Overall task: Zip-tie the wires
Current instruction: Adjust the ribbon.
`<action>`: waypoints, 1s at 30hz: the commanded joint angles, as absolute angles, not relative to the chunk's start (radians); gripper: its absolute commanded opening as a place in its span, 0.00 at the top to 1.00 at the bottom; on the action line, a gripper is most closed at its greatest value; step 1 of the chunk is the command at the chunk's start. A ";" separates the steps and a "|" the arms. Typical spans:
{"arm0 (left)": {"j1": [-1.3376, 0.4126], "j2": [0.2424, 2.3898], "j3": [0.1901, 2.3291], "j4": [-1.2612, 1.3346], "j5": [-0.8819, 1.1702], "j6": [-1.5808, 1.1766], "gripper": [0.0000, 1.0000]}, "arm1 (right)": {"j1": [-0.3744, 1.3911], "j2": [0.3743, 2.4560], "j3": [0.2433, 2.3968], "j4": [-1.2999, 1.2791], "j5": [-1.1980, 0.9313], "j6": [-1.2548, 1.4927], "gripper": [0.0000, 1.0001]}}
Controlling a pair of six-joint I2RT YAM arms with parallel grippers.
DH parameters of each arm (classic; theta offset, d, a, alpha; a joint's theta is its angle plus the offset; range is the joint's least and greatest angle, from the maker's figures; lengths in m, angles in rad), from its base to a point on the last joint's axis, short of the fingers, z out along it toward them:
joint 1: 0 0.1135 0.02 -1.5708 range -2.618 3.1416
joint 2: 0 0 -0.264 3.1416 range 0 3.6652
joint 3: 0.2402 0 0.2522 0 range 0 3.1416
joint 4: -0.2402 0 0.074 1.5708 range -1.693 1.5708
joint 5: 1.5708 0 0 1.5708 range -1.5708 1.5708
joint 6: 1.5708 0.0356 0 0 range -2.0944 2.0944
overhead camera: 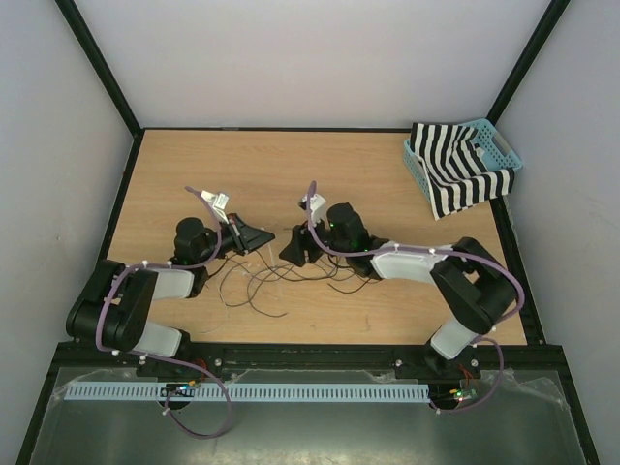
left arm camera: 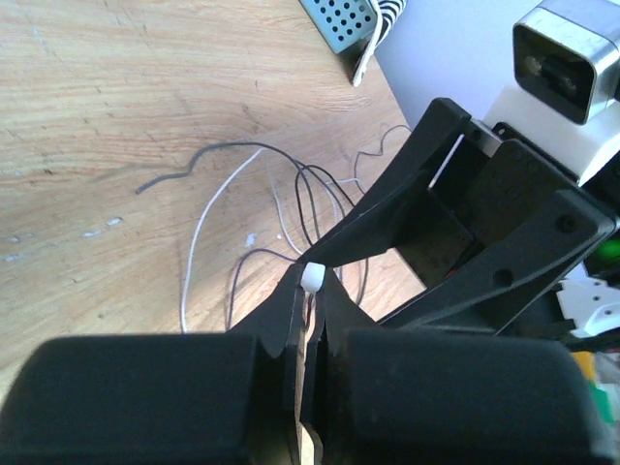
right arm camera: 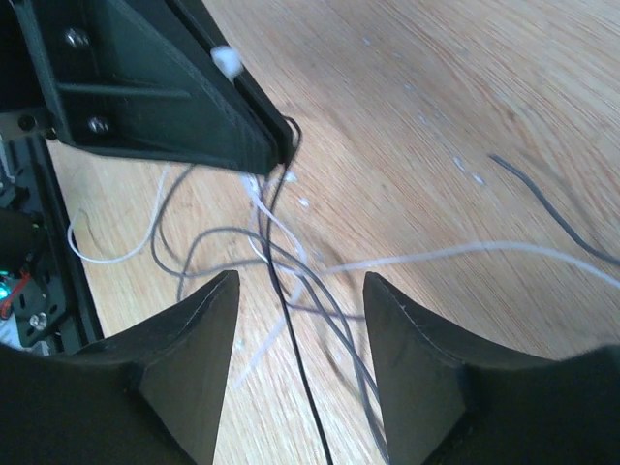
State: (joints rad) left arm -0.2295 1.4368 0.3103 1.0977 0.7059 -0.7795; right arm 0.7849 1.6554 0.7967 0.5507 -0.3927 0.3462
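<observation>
Two hands meet mid-frame: left hand (left arm camera: pixel 312 291) clamps a white tip (left arm camera: pixel 312 278), right hand (right arm camera: pixel 300 286) stands wide, empty, straddling the wires (right arm camera: pixel 294 320); I'd gather strands before threading.

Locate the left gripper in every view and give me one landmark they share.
Top view: left gripper sits left of centre, tips pointing toward the other arm.
Left wrist view: left gripper is at bottom centre, shut on a white tab.
Right wrist view: left gripper is the black wedge at upper left.
Shared landmark: the wires looping on the table under its tips.
</observation>
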 commanded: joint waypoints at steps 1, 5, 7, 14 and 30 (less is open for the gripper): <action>-0.241 1.429 0.292 1.194 0.664 -0.663 1.00 | 0.749 1.546 0.702 0.566 -0.353 0.322 0.35; -0.240 1.430 0.316 1.200 0.654 -0.583 1.00 | 0.744 1.446 0.644 0.497 -0.268 0.288 0.32; -0.238 1.435 0.342 1.203 0.664 -0.544 1.00 | 0.743 1.395 0.613 0.480 -0.224 0.279 0.31; -0.206 1.486 0.491 1.207 0.780 -0.436 1.00 | 0.739 1.229 0.512 0.451 -0.110 0.255 0.24; -0.080 1.543 0.730 1.187 0.894 -0.491 1.00 | 0.714 1.109 0.456 0.365 -0.060 0.224 0.22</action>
